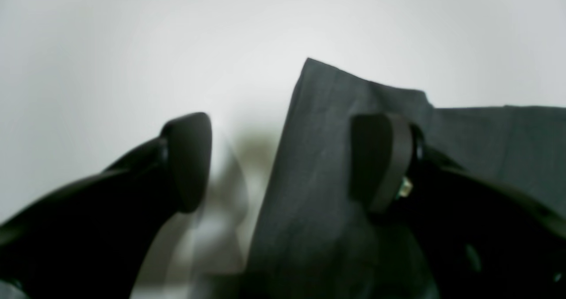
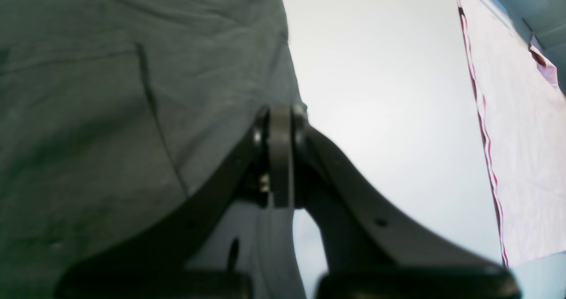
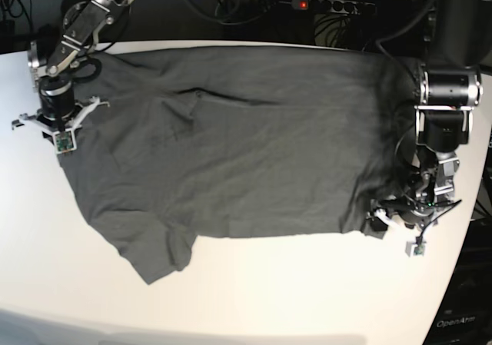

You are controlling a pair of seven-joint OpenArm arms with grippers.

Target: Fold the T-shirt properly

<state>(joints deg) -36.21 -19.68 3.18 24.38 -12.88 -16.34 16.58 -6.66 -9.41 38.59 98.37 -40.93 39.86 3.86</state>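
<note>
Jaws on the left gripper (image 1: 283, 162) are spread wide, and a raised corner of the T-shirt (image 3: 231, 145) is seen between them, lying against the 3 o'clock finger with nothing pinched yet. On the right gripper (image 2: 281, 157) the jaws are clenched, the shirt's edge pressed close at their tips; a grip cannot be confirmed. Across the white table (image 3: 254, 283) the shirt is spread flat, its long axis from 9 to 3 o'clock in the base view. That corner is judged nearest the left arm.
</note>
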